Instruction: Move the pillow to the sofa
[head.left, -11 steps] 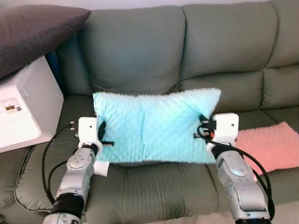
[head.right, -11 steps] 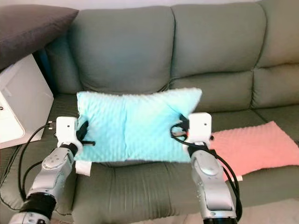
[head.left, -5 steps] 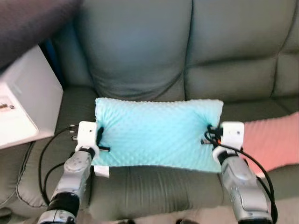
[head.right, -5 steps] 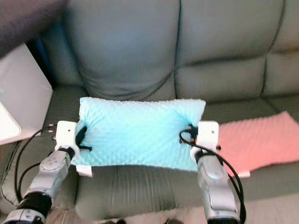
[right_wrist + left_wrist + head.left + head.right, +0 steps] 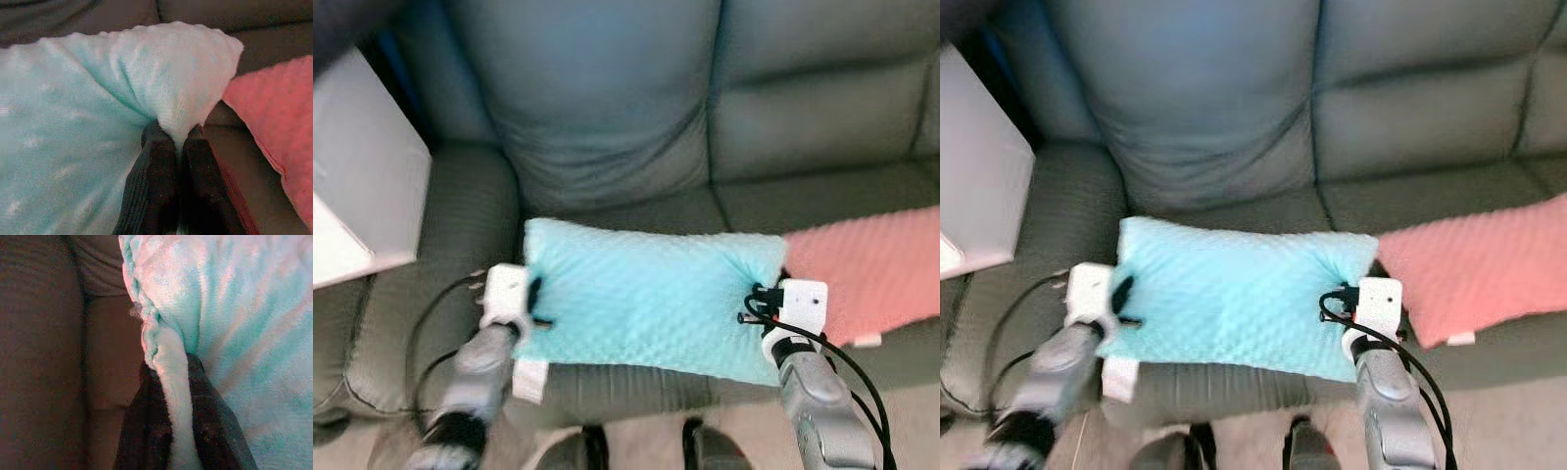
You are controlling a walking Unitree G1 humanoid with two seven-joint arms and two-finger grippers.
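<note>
We see our left gripper (image 5: pixel 178 396) and right gripper (image 5: pixel 178 142) each clamped tight on an end seam of the turquoise pillow (image 5: pixel 646 299). The pillow lies over the sofa (image 5: pixel 607 127) seat near its front edge, with a pink pillow (image 5: pixel 871 279) just beside its right end.

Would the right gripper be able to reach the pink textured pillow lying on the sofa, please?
Probably not yet: the right gripper is shut on the turquoise pillow, though the pink pillow lies just beside it.
</note>
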